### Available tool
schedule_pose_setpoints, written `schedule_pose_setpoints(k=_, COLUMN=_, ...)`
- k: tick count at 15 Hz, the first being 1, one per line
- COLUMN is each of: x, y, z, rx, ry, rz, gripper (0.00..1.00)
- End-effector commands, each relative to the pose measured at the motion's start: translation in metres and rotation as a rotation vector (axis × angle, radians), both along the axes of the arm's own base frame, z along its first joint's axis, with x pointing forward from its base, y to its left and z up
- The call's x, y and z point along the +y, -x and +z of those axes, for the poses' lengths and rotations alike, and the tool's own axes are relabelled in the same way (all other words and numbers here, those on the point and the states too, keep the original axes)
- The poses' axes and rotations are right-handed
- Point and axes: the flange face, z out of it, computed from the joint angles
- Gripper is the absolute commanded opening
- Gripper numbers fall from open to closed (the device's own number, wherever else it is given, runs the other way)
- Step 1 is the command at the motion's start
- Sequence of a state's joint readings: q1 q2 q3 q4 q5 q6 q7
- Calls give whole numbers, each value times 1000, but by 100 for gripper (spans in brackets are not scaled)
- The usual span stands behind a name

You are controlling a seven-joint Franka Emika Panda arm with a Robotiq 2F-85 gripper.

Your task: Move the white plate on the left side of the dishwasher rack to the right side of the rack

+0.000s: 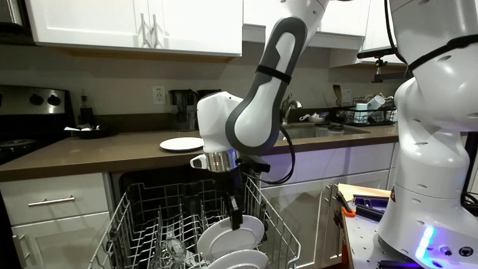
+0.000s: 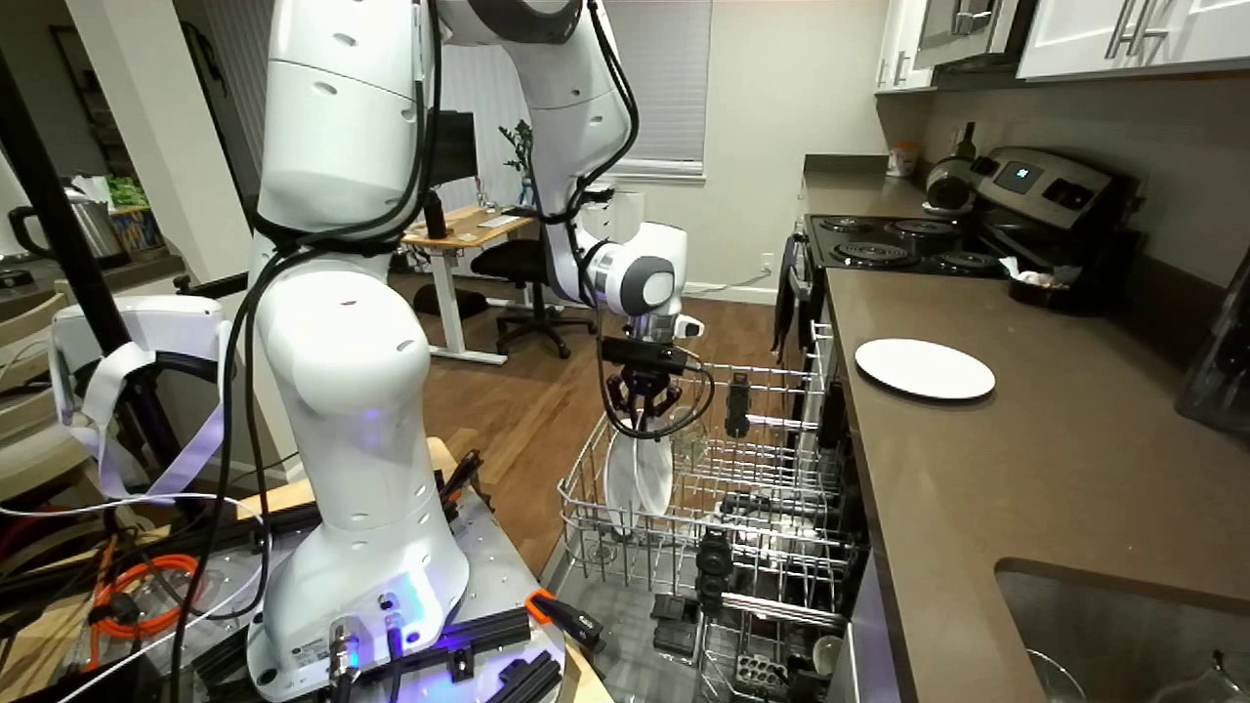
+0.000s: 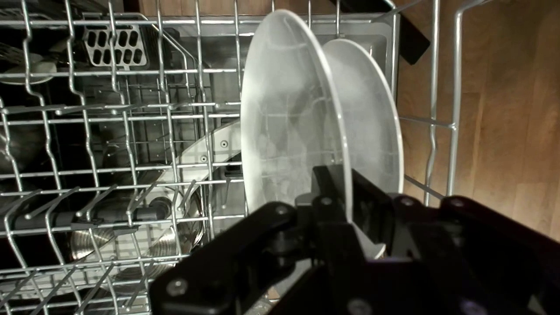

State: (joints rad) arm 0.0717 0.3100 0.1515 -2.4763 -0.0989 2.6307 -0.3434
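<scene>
The white plate (image 3: 284,113) is tilted on edge within the dishwasher rack (image 3: 223,71), where it fills the upper centre of your wrist view; in an exterior view you find this plate (image 1: 227,241) at bottom centre, in the right-hand part of the rack as framed. Your gripper (image 3: 348,179), at the lower edge of the wrist view, is clamped on the plate, one dark finger on each side of its right rim. Immediately to the right there, a second plate (image 3: 367,100) leans partly behind the first; whether the two touch, you cannot tell. In an exterior view you see clear glassware (image 1: 173,248) in the rack, to the left of the plates. Above, your white arm (image 1: 254,123) bends down from the top of the frame. A flat white plate (image 1: 182,143) rests on the brown countertop (image 1: 104,147), left of the wrist, and a metal faucet (image 1: 286,112) stands right of centre. In an exterior view, the black stove (image 2: 908,244) occupies the upper right, beyond the countertop.
</scene>
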Motion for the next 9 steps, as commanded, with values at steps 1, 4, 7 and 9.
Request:
schedule_pose_setpoints(k=1, x=2, y=2, z=-10, rx=-29, ry=5, rz=5, gripper=3)
schedule_pose_setpoints(k=4, x=2, y=1, z=-20, rx=-37, ry=-10, rz=4, gripper=3)
schedule_pose_setpoints(k=7, x=2, y=1, z=-27, rx=-42, ry=-12, rz=-2, gripper=3)
schedule_pose_setpoints(k=9, x=-2, y=1, z=-36, rx=-34, ry=-8, rz=-7, gripper=3)
